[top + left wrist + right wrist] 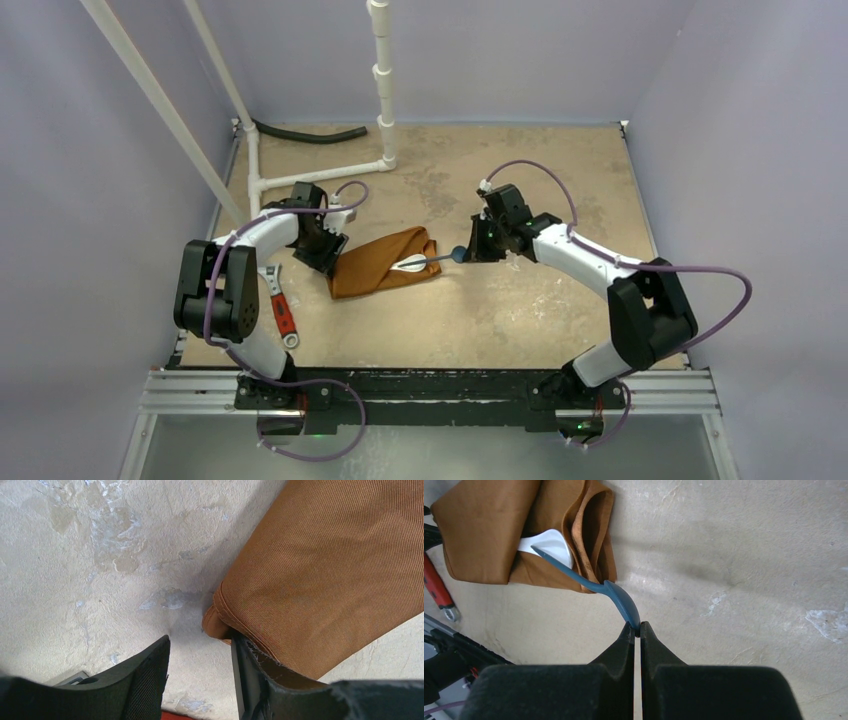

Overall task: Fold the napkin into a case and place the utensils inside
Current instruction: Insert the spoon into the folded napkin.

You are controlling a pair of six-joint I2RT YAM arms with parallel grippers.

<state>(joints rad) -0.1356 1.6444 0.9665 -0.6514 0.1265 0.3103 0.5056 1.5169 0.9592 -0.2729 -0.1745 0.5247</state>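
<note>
The rust-orange napkin [385, 262] lies folded as a narrow case in the middle of the table. A white spoon [551, 542] sits in its open end, bowl outward. A thin grey-blue utensil [594, 582] rests across that spoon, its tip at the mouth of the case. My right gripper [637, 629] is shut on the utensil's rounded teal end, just right of the cloth [479, 525]. My left gripper [200, 637] stands open at the case's left corner. Its right finger [250, 670] touches the cloth [325, 580] edge, which lies partly over it; a small fold of the cloth shows between the fingertips.
A red-handled wrench [281, 312] lies near the left arm's base, left of the napkin. White pipes [330, 175] and a black hose [310, 135] sit at the back left. Purple walls close in the table on three sides.
</note>
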